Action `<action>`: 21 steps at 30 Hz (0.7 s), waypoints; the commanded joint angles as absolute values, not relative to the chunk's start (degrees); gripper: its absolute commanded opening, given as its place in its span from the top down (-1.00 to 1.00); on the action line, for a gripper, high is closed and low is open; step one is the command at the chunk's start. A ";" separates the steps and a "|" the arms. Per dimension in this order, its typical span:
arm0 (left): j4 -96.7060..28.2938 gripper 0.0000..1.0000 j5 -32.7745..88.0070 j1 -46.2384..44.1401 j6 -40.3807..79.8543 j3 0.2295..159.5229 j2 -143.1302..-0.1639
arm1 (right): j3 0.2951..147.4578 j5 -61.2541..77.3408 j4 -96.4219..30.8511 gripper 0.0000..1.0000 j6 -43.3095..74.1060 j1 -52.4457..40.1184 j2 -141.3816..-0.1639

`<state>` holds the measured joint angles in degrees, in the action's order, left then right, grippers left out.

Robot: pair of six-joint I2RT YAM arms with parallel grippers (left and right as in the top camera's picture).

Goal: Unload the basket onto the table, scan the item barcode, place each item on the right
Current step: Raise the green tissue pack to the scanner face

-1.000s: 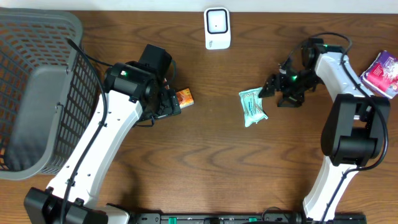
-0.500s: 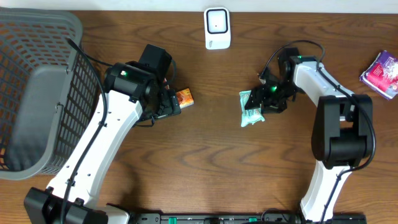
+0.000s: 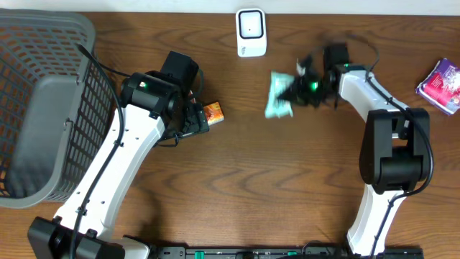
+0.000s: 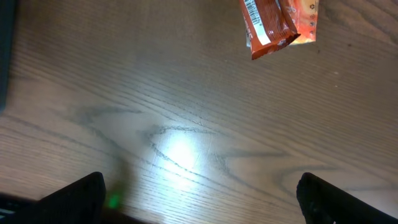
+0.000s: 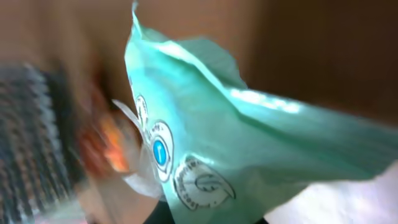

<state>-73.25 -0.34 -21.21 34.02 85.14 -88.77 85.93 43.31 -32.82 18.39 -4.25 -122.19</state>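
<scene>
We see a dark wooden table (image 3: 244, 194). On it rest a gray mesh basket (image 3: 86, 122) at the left edge, a white scanner (image 3: 251, 32) at the far middle, a small orange packet (image 3: 213, 112) left of centre, and a purple pouch (image 3: 440, 85) at the right edge.

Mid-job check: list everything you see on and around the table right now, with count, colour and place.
basket: one, grey, left end of the table
scanner: one, white, far edge, centre
orange packet: one, orange, flat on the table by the left arm's tip
teal packet: one, teal, held just below and right of the scanner, blurred
purple packet: one, purple and pink, right edge
table: one, brown wood
left fingers: two, black, wide open over bare wood, short of the orange packet
right fingers: black, shut on the teal packet
</scene>
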 commanded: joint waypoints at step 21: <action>-73.49 -0.96 -0.69 -21.17 33.06 85.14 -89.12 | 91.50 23.81 19.57 0.98 70.57 -14.74 -126.74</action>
